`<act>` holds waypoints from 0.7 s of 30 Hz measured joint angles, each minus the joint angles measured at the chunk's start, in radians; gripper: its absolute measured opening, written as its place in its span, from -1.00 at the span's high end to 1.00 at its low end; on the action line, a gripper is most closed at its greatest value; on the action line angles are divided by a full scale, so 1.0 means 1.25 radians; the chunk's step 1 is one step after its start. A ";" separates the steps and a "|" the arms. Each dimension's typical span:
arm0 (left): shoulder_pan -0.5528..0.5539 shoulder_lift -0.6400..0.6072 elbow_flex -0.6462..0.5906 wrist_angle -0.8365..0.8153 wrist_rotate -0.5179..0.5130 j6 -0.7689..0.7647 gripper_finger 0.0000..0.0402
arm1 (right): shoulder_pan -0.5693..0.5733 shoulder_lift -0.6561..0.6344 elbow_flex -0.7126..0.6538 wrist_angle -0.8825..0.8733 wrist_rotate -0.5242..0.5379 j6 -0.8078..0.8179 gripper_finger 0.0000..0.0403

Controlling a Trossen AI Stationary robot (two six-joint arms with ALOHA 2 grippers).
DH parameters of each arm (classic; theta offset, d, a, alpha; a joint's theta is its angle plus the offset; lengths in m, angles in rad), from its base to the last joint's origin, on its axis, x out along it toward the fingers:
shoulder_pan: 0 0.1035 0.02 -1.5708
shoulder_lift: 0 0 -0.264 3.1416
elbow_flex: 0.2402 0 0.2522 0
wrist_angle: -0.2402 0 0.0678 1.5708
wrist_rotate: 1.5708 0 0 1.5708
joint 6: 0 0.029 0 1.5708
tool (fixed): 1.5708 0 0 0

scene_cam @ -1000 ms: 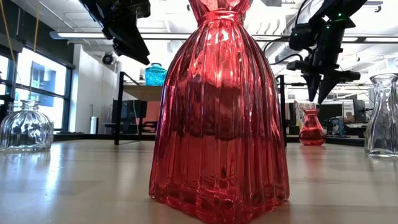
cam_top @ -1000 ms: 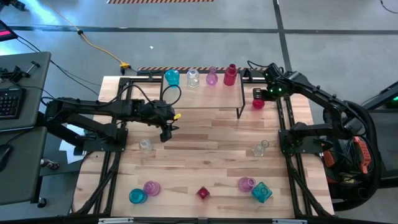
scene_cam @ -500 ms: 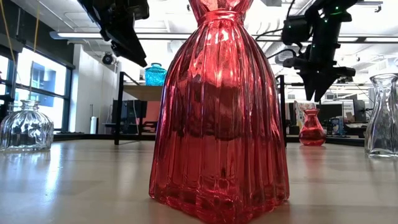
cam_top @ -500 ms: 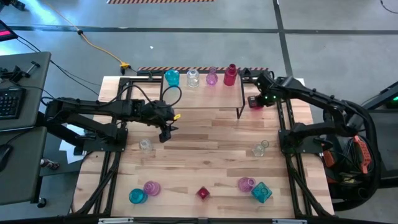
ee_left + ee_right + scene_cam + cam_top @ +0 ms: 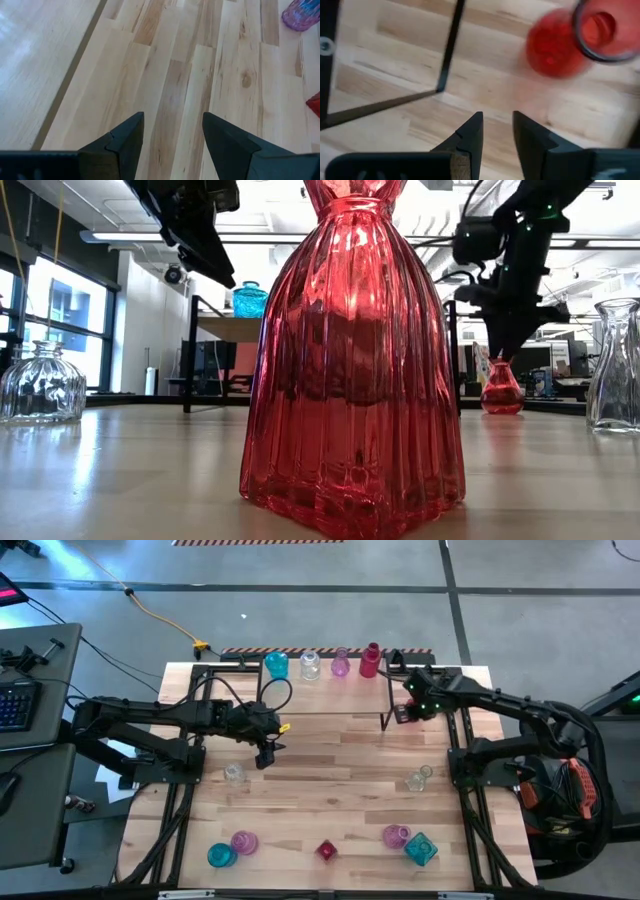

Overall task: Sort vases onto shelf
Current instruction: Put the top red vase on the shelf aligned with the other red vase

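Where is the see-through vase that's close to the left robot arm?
In the high view the clear vase stands on the table's left half, just below the left gripper, with the teal and pink vases nearer the front edge.

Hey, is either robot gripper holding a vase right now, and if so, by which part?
Nothing is held. The left gripper hangs open over bare table; the right gripper is open and empty beside the shelf leg, near a red vase.

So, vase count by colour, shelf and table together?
Teal vases: 3
Clear vases: 3
Pink vases: 3
Red vases: 3
Total: 12
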 joint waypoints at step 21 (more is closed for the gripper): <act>0.000 0.000 0.000 0.002 -0.001 -0.016 0.04 | -0.176 -0.047 0.053 -0.071 0.073 -0.091 0.56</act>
